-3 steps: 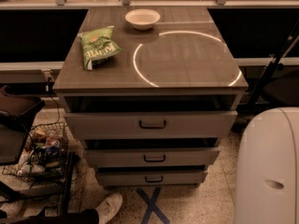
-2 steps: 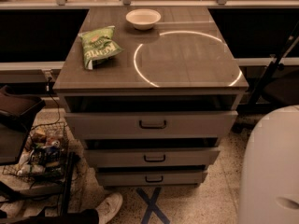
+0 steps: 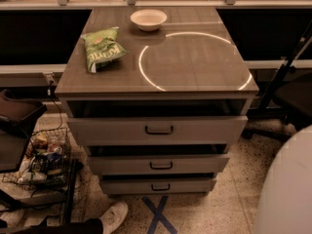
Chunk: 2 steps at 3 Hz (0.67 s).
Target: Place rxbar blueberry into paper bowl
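Hand unseen — white arm (image 3: 288, 189) (lower right).

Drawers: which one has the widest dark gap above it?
The top drawer; the middle drawer and bottom drawer show thinner gaps. The gripper is out of view.

Glossy wood-grain tabletop (image 3: 195, 67), matt paper bowl (image 3: 148, 26)

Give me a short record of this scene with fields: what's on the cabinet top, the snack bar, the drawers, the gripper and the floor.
cabinet top: holds two things, a bowl and a bag
paper bowl: near the back edge, looks empty
chip bag: green, lying on the left side, apart from the bowl
rxbar blueberry: not visible
drawers: three, stacked, dark handles
gripper: not in view
floor: wire basket at left, blue tape cross in front
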### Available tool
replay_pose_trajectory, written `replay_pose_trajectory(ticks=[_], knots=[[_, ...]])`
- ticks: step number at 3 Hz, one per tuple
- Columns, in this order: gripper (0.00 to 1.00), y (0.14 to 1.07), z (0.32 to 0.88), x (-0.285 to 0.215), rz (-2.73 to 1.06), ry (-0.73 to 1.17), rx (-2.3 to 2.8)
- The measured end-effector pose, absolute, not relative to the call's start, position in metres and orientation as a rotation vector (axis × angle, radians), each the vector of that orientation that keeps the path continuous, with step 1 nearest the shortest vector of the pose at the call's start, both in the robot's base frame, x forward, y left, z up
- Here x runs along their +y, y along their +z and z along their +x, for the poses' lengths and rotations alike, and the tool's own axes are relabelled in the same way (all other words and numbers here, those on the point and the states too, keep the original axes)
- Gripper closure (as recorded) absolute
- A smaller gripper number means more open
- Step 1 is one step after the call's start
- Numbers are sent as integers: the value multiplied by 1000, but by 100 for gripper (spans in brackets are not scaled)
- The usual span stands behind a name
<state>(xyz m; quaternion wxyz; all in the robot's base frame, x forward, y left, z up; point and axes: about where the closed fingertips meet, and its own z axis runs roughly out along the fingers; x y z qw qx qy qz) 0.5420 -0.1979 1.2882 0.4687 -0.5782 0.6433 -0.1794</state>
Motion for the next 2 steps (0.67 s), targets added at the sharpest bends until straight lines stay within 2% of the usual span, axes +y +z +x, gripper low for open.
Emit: replay_pose_trajectory(ticks=[1, 2], knots=[[100, 1224, 561, -181, -1474, -219, 1750], [100, 1227, 567, -179, -1459, -226, 1734]])
